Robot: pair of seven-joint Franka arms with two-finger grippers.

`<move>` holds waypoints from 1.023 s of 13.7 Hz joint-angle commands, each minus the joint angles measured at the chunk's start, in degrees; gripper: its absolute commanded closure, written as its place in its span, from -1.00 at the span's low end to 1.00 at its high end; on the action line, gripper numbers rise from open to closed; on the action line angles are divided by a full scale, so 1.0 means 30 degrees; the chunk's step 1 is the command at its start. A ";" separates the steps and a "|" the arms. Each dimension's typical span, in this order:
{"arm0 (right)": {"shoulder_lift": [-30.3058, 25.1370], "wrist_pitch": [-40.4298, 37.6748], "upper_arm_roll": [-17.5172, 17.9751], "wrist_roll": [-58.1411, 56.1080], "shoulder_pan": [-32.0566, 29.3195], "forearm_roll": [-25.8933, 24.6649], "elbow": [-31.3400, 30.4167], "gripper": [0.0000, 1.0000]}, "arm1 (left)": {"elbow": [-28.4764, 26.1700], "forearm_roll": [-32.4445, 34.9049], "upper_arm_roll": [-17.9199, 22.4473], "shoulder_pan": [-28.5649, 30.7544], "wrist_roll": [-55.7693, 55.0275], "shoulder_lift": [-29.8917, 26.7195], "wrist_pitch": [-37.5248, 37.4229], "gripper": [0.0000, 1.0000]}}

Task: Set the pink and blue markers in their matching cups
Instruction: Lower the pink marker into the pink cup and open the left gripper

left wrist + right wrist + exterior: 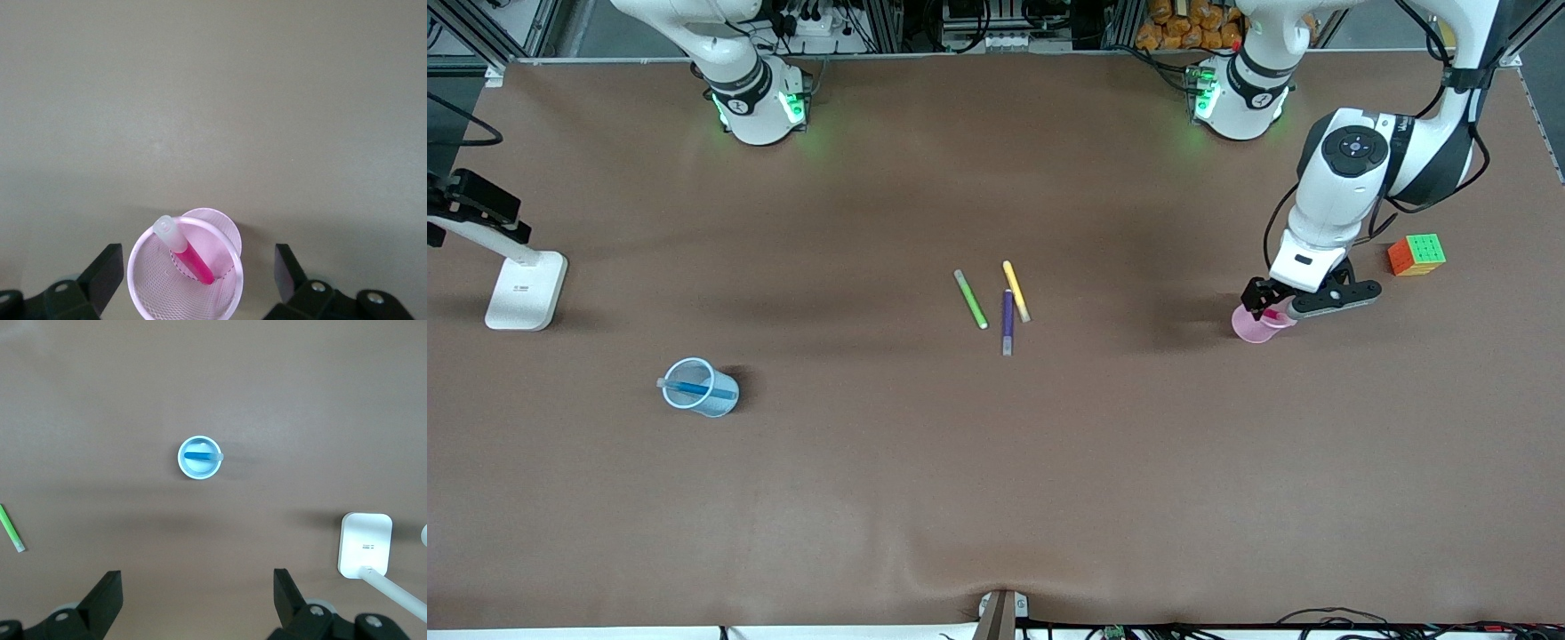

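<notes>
The pink cup (1254, 327) stands toward the left arm's end of the table. The pink marker (193, 259) leans inside this pink cup (223, 293), pale end up. My left gripper (1282, 307) hangs just over the cup, open, one finger on each side of the rim and touching nothing; in its wrist view the left gripper (197, 260) frames the cup. Toward the right arm's end, the blue cup (725, 404) holds the blue marker (694, 388). My right gripper (197, 580) is open and empty, high over the table, with the blue cup (183, 463) and blue marker (200, 456) below.
A green marker (970, 300), a yellow marker (1016, 291) and a dark purple marker (1008, 322) lie together mid-table. A colour cube (1416, 254) sits beside the left arm. A white stand (525, 289) is at the right arm's end.
</notes>
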 commanded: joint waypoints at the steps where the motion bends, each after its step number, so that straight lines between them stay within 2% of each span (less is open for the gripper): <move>1: -0.0315 -0.0051 0.0352 0.0186 -0.0435 0.0396 -0.0268 -1.00 | -0.0234 0.0354 -0.0136 0.0216 -0.0256 -0.0618 0.0163 -1.00; 7: -0.0373 -0.0051 0.0352 0.0186 -0.0435 0.0396 -0.0414 -1.00 | 0.0117 0.0324 -0.0165 0.0889 -0.0226 -0.1437 -0.0448 -1.00; 10: -0.0403 -0.0021 0.0351 0.0186 -0.0464 0.0396 -0.0415 -1.00 | 0.1577 0.0032 -0.0194 0.0744 -0.0168 -0.1440 -0.2876 -1.00; 14: -0.0373 -0.0021 0.0322 0.0536 -0.0464 0.0396 -0.0473 -1.00 | 0.2578 0.0002 -0.0194 0.0772 -0.0080 -0.1089 -0.3412 -1.00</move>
